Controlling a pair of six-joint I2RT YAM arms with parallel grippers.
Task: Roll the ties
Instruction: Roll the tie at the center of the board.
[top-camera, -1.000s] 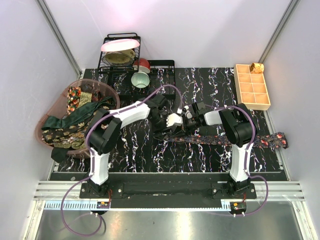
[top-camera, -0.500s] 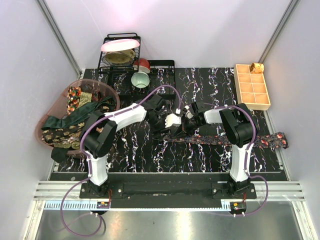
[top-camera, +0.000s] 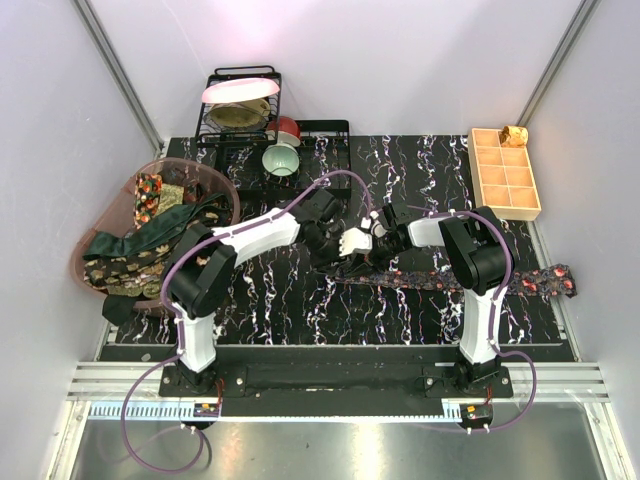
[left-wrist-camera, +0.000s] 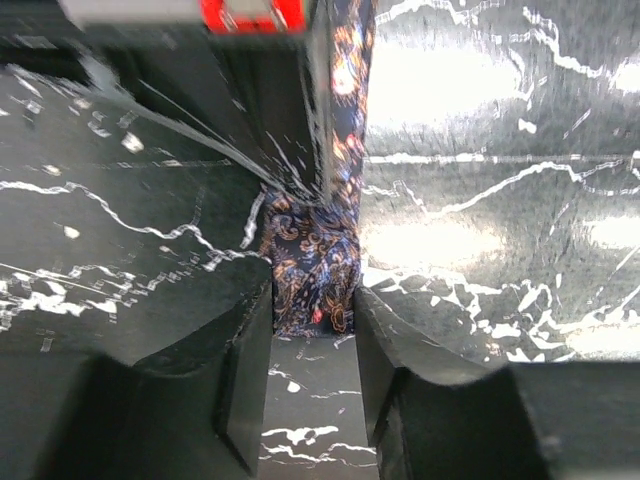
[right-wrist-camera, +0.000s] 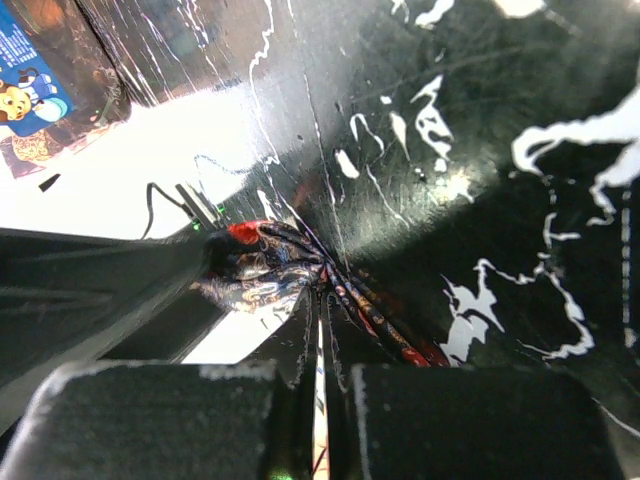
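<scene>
**Tie pinched at its bunched end by the right gripper**

Tie (top-camera: 415, 277), dark with a small red and gold pattern, lies stretched across the black marbled mat (top-camera: 260, 300). Its wide pointed end rests on the near side of the tan tray (top-camera: 505, 172), by the mat's right edge. Its other end is gathered into a small wad well left of the tray, about mid-mat.

The left gripper (top-camera: 358, 246) is closing on that wad. In the left wrist view its fingers (left-wrist-camera: 245, 350) stand on either side of the bunched fabric, and the strip runs on away from them. The right gripper (top-camera: 374, 238) comes in from the tray's side, just beside the wad. Its jaws are closed together with a thin sliver of patterned fabric between them.

More ties (top-camera: 130, 250), green and brown-gold, are heaped in a pink basket (top-camera: 225, 190) at the mat's edge opposite the tray. A black dish rack (top-camera: 212, 110) holding a plate (top-camera: 240, 90) and bowls (top-camera: 281, 160) stands at the back, well left of the tray. A small gold bundle (top-camera: 515, 135) sits in the tray's far right compartment.
</scene>
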